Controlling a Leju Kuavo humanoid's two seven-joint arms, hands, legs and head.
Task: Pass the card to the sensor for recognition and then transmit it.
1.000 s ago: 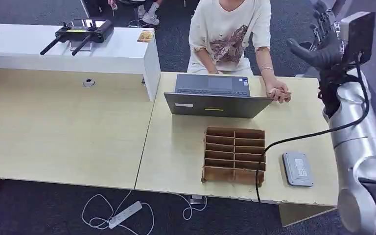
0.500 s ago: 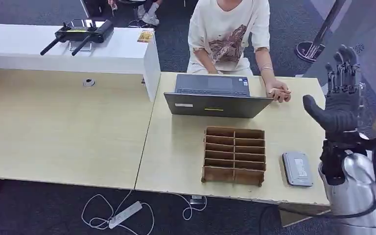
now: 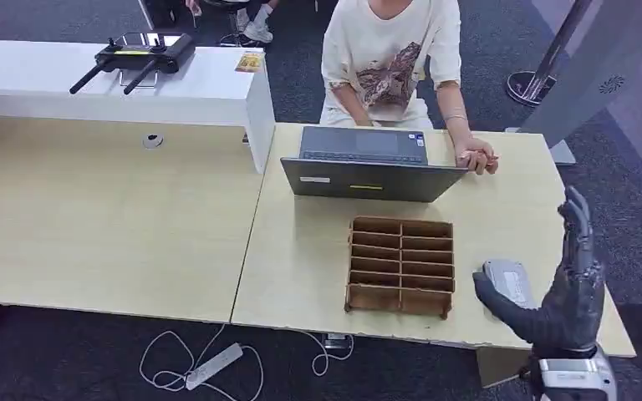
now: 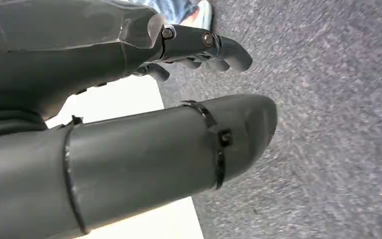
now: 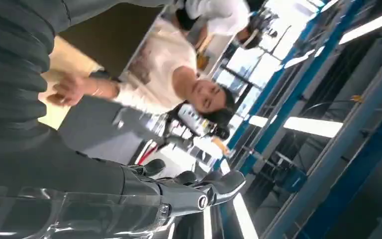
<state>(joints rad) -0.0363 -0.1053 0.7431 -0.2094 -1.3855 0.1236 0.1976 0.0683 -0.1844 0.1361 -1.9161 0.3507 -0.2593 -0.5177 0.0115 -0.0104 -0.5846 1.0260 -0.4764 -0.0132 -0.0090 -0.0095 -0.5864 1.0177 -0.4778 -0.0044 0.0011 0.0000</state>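
Though spread, fingers [image 3: 578, 236] still well above sensor [image 3: 514, 280].

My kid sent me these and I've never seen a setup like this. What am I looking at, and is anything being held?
It's a humanoid robot at a desk. The wide picture comes from its head, looking down; the two close-ups come from cameras at its wrists. Its right hand hangs open over the table edge, holding nothing. The left hand hangs above carpet, also empty. On the table: a laptop, a wooden divided tray and a grey card sensor. A person sits behind the laptop.
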